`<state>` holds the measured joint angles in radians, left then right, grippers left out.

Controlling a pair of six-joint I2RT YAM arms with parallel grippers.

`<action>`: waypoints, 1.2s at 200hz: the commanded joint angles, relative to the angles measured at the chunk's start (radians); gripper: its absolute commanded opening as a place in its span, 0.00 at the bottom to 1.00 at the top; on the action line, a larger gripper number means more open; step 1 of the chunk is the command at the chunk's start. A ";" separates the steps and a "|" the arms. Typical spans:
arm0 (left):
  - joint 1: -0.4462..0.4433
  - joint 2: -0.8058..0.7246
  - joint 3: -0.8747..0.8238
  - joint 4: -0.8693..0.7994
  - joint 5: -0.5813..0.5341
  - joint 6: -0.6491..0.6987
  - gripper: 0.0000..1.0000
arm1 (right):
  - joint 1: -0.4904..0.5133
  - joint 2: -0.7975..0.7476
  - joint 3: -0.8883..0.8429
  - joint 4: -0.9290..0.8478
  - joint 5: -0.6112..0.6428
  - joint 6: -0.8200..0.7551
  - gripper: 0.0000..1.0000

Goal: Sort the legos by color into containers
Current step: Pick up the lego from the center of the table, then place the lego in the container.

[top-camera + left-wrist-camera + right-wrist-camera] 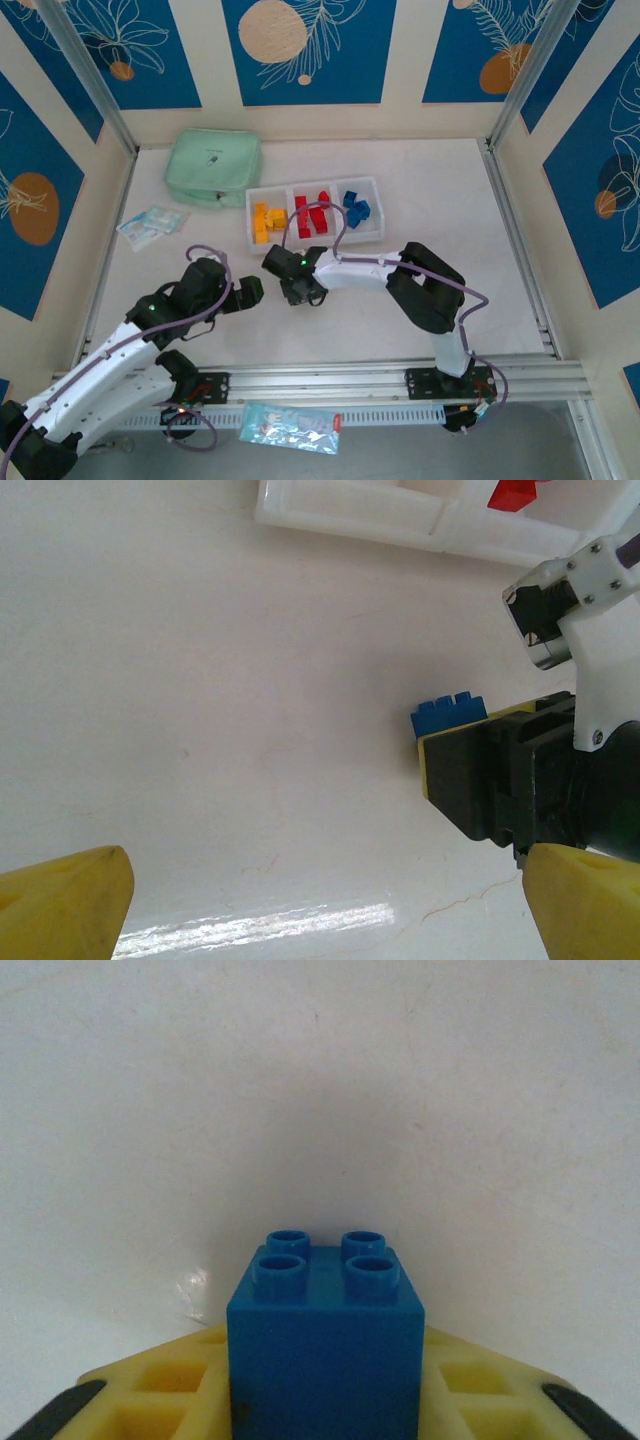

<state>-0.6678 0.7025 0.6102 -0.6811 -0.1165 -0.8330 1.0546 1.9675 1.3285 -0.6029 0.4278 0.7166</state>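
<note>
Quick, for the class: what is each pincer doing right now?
Left pincer: open, empty.
Right pincer: closed on a blue lego.

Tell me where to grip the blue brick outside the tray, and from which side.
Grip the blue brick by its two flat, parallel side walls, approaching clear of the studded face, as the right gripper shut on it does. Flat walls give firm seating; studs would not.

It looked like a robotics lab booth: aluminium rail (pixel 340 381) at six o'clock, blue leaf-print panels (pixel 300 50) walling nine, twelve, three.
</note>
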 commanded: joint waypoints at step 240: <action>-0.012 0.512 0.257 0.391 0.163 0.109 0.99 | -0.649 0.076 0.410 -0.064 -0.163 -0.341 0.32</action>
<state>-0.6727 1.1999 0.8288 -0.3019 0.0448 -0.7498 0.4179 1.9877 1.6585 -0.6189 0.3157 0.4122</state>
